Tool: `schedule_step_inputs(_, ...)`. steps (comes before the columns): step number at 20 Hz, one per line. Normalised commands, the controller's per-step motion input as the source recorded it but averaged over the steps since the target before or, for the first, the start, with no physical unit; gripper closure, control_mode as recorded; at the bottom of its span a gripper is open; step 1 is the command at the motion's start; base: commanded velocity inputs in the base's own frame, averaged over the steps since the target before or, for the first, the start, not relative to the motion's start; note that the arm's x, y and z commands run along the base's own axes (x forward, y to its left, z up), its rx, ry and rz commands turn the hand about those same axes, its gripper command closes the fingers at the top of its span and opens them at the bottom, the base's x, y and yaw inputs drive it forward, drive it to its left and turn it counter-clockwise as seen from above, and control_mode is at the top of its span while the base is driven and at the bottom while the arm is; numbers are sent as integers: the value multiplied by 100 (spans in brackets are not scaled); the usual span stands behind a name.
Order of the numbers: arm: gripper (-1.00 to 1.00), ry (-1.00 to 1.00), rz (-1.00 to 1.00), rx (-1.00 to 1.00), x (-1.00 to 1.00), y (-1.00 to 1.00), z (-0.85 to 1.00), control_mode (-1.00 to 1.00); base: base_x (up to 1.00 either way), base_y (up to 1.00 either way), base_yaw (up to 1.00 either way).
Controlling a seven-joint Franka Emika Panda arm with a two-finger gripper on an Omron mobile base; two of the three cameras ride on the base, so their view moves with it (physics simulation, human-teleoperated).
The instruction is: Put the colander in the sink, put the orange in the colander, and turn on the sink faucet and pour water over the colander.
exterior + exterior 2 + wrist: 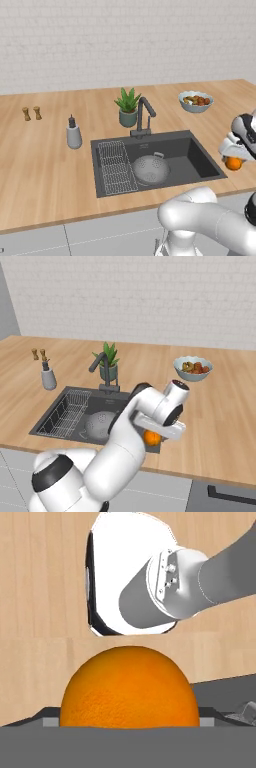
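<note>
The colander (151, 169) lies in the sink (197, 155), just right of a wire rack (116, 167) at the basin's left end. Behind the sink stands the faucet (143, 117), with a soap bottle (74, 134) on the counter (45, 165) to its left and a potted plant (128, 107) close beside it. Further right, a fruit bowl (196, 101) sits near the wall. At the sink's right edge the orange (233, 163) rests on the counter under the gripper (234, 156), whose jaws stand wide around it, not clamped.
</note>
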Motion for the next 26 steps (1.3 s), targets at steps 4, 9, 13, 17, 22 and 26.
schedule_step_inputs(4,100,15,2,6,0,60,-16,-100,0,0,0)
schedule_step_inputs(9,100,4,-5,2,13,55,-3,-100,0,0,0)
schedule_step_inputs(13,100,-14,-3,0,53,44,0,-100,0,0,0)
schedule_step_inputs(17,100,-18,0,0,70,42,0,-100,0,0,0)
schedule_step_inputs(22,100,-3,0,0,68,38,0,-100,0,0,0)
schedule_step_inputs(26,100,0,2,1,60,30,0,-100,0,0,0)
